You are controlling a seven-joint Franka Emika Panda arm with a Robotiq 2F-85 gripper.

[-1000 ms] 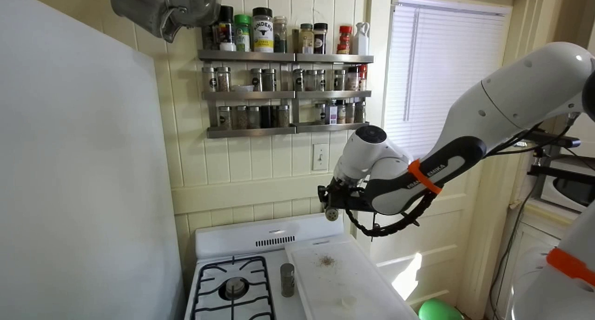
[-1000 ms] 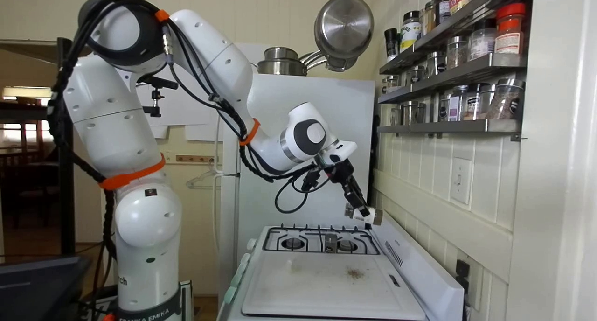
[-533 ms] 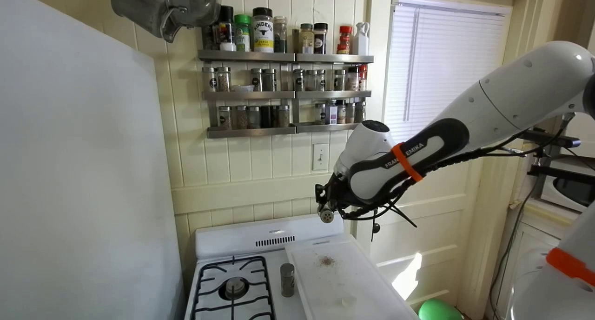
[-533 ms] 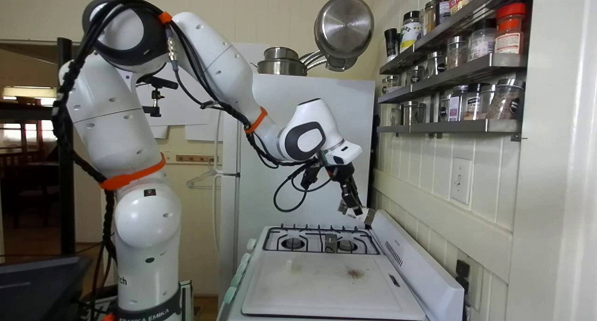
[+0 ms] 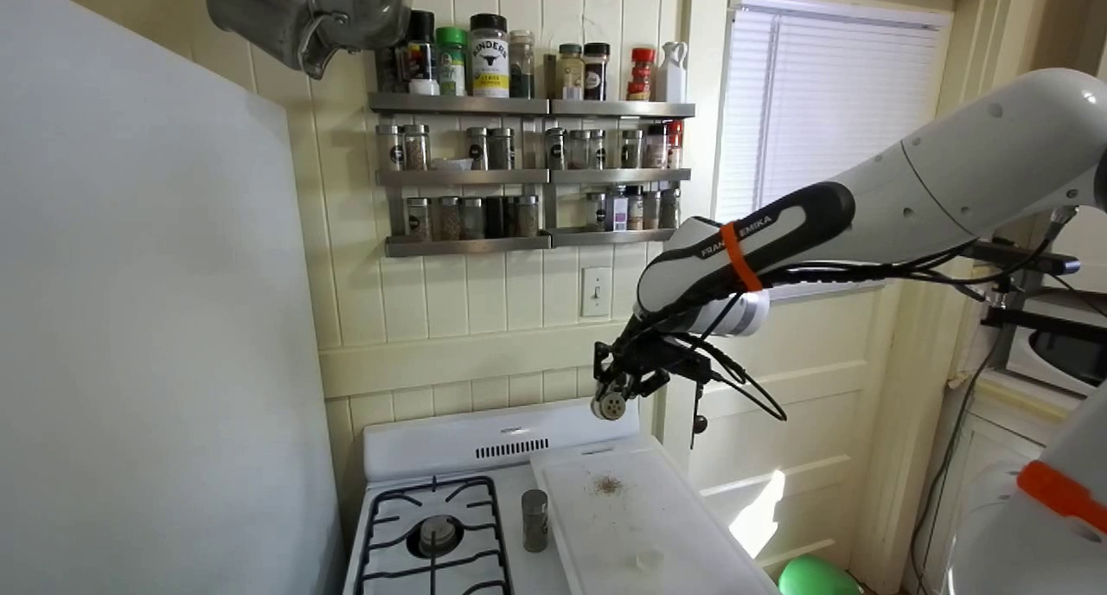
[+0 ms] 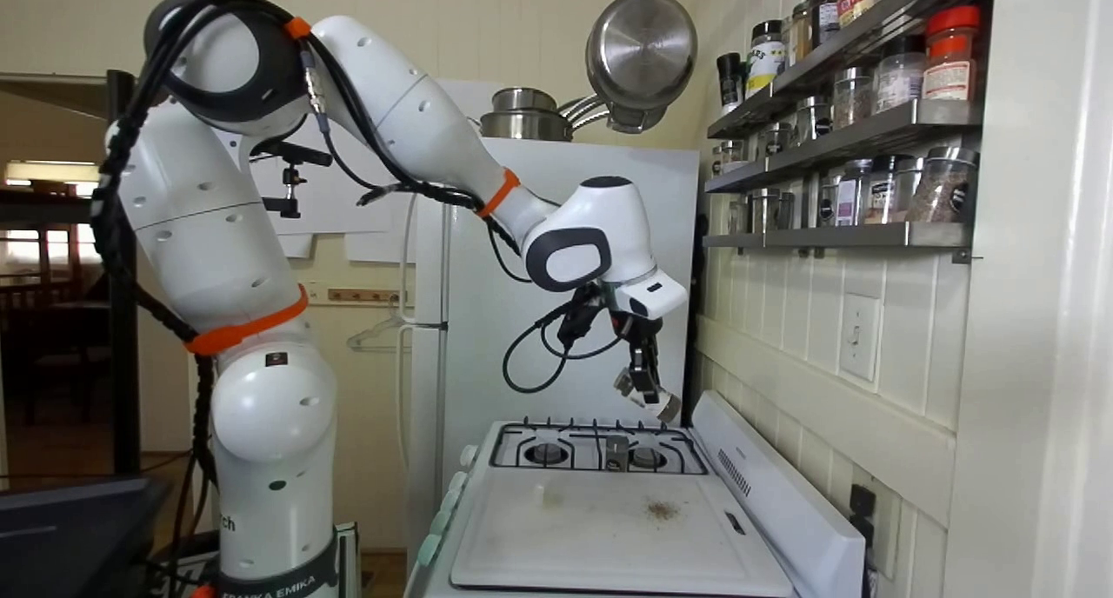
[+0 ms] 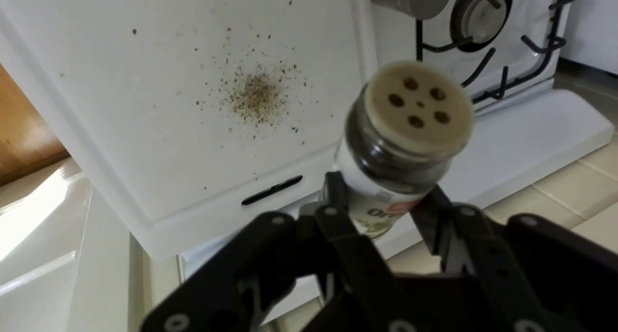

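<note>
My gripper (image 7: 385, 192) is shut on a spice jar (image 7: 381, 197) with a white label and a beige top with several holes. It holds the jar tilted in the air above the back of the stove. The holed top of the jar (image 5: 612, 406) faces an exterior view, away from the wall. In an exterior view the jar (image 6: 645, 398) slants down towards the wall. A pile of dried seasoning (image 7: 258, 98) lies on the white stove cover (image 7: 145, 105). The pile also shows in both exterior views (image 5: 608, 485) (image 6: 663, 510). Another jar (image 5: 535, 521) stands beside the cover.
A burner with a black grate (image 5: 432, 539) is left of the cover. The stove's back panel (image 6: 765, 485) rises behind it. Shelves of spice jars (image 5: 467, 176) hang on the wall. The fridge (image 6: 556, 224) stands beside the stove. A pan (image 6: 642, 50) hangs above.
The forearm and wrist have turned. In an exterior view the gripper has moved left, away from the wall, pointing more downward, and the held jar slants more. The seasoning pile looks much the same.
</note>
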